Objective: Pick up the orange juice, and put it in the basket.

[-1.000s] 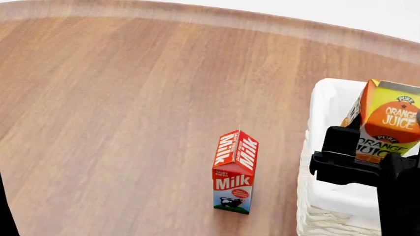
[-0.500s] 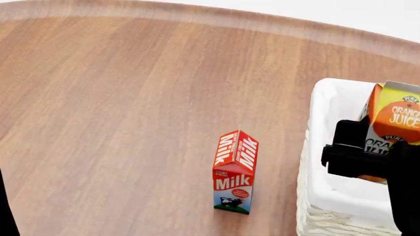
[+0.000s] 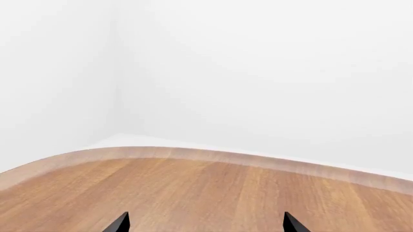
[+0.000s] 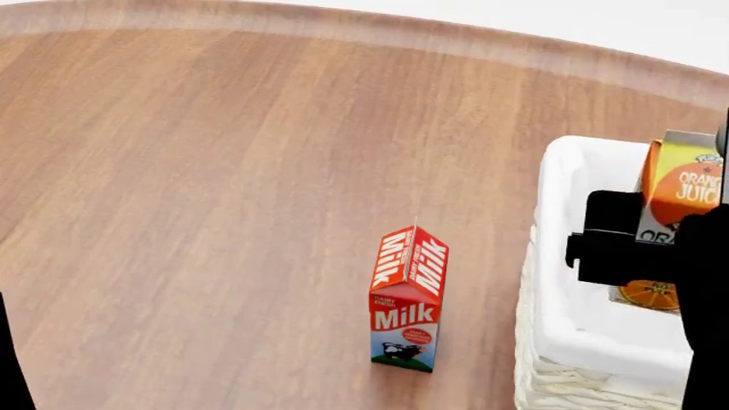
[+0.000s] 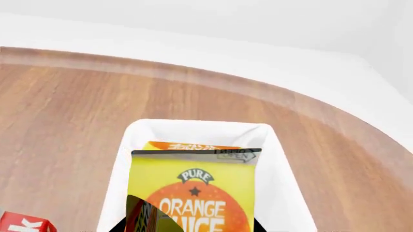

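Right gripper (image 4: pixel 638 256), matte black and blocky, is clamped on the orange juice (image 4: pixel 679 201), a glossy gable-top carton held upright inside the basket (image 4: pixel 561 282). Basket is rectangular woven wicker with smooth white cloth lining wrapped over its rim. Milk carton (image 4: pixel 408 299) stands outside the basket, well clear of the gripper, on the woodgrain worktop (image 4: pixel 228 171). Left gripper (image 3: pixel 205 224): only two black fingertips visible, spread wide, nothing between.

Round-edged wooden table (image 4: pixel 205 188) with a paler rim, red-and-white milk carton (image 4: pixel 408 298) standing upright near the middle, cream wicker basket (image 4: pixel 555 282) with white cloth lining resting at the right side, just beside the carton
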Tool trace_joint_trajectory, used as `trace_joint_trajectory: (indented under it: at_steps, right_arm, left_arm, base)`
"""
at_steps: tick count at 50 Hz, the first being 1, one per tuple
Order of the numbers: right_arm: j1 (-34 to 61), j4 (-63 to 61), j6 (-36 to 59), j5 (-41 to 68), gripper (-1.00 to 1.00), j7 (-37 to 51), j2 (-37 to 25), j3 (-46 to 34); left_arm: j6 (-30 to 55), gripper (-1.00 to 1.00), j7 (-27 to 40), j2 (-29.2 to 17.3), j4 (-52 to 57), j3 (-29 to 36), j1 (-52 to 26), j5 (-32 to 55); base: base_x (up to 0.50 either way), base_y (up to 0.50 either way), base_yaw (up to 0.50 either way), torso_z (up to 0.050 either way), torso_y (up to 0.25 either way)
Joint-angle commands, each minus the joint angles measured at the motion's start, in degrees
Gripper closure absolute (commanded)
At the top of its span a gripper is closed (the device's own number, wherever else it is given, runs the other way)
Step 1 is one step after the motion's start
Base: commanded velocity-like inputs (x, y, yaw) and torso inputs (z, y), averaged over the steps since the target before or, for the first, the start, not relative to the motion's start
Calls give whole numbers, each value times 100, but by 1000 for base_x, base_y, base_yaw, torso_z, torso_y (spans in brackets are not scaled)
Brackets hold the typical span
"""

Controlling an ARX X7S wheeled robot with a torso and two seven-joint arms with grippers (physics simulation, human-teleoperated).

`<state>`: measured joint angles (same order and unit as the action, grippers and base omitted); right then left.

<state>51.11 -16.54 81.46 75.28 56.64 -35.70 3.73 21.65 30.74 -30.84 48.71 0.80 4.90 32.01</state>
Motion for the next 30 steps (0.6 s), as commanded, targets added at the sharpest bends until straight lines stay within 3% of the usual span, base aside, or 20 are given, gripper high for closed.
trace_joint_trajectory:
  at_steps: [1, 30]
  right_arm:
    - [216, 376, -84, -283, 100, -278, 73, -40]
    - [543, 1600, -591, -1156, 100, -1020, 53, -980]
  left_arm:
    - [-110, -100, -170, 154, 10, -203, 15, 101]
    - [-145, -100, -141, 120, -31, -182, 40, 124]
  base:
    - [0, 0, 0, 0, 0]
    - [0, 0, 0, 0, 1]
